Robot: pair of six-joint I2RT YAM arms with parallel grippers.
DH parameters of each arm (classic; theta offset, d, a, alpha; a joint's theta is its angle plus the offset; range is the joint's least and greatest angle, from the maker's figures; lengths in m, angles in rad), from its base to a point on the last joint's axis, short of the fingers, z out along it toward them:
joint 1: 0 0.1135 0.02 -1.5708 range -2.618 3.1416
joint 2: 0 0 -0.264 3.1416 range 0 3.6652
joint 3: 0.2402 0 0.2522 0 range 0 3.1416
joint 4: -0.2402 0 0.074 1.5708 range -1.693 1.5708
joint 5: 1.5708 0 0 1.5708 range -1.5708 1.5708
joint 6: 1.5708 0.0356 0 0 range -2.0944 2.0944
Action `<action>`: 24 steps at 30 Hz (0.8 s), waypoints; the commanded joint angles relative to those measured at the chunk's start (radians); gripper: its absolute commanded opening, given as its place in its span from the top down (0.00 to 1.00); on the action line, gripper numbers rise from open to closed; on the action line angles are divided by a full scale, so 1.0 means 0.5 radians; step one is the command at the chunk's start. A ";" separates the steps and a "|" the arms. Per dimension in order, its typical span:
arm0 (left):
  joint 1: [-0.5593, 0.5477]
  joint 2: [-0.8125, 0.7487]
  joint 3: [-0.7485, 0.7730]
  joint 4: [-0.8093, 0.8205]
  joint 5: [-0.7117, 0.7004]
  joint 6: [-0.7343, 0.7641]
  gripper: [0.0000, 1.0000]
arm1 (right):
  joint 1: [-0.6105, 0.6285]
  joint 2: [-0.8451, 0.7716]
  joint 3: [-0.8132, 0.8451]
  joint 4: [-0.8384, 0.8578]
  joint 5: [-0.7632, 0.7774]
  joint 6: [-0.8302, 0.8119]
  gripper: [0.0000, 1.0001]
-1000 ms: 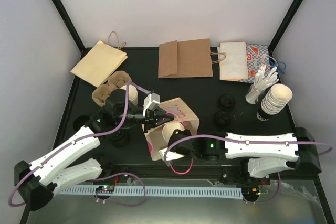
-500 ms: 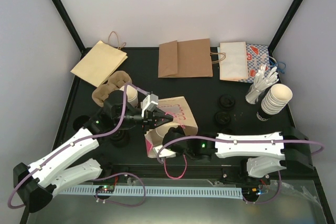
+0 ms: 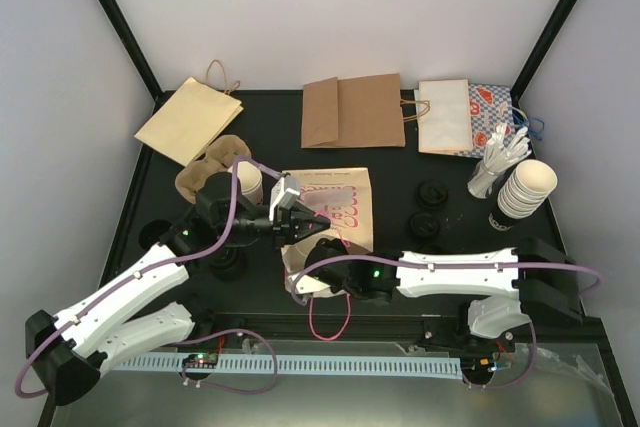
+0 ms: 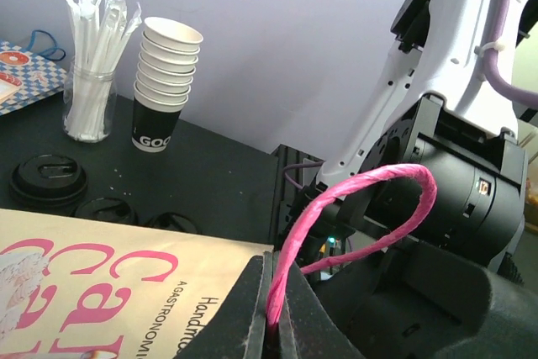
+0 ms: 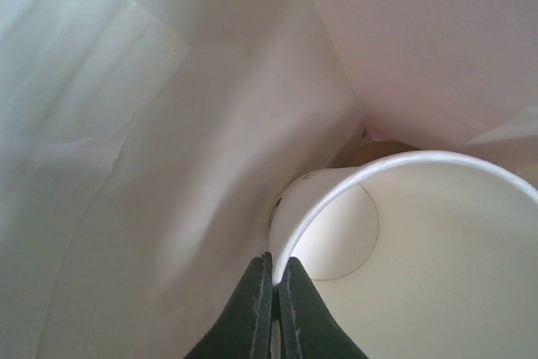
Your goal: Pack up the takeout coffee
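While the paper bag [image 3: 338,199] is held by its pink handle [image 4: 370,181] in the left hand [image 4: 273,313], the takeout coffee [image 5: 420,241], rim-gripped by the right hand [image 5: 274,282], is inside it; an upright release is judged next.

I worked in a lab test cell dressed as a café counter: a black table [image 3: 400,172] boxed by blank white walls [image 3: 330,7] and black frame posts [image 3: 112,17], stocked with paper bags [image 3: 350,110], stacked cups [image 3: 525,190], wrapped straws [image 3: 497,157] and lids [image 3: 433,193].

Overhead from behind, wrist close-ups, sharing bag [image 3: 345,192]
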 commanded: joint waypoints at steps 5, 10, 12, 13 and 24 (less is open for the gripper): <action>-0.010 0.021 0.067 0.006 0.012 0.041 0.98 | 0.037 -0.165 0.051 -0.168 0.063 0.052 0.99; -0.010 0.033 0.086 -0.003 -0.012 0.030 0.98 | 0.037 -0.179 0.015 -0.206 0.126 0.066 0.99; -0.010 0.038 0.105 -0.029 -0.039 0.016 0.98 | 0.037 -0.180 0.017 -0.224 0.136 0.080 0.99; -0.010 0.043 0.116 -0.038 -0.046 0.011 0.98 | 0.036 -0.180 0.017 -0.231 0.143 0.087 0.99; -0.010 0.081 0.183 -0.084 -0.077 -0.075 0.98 | -0.020 -0.220 0.045 -0.223 0.170 0.289 0.99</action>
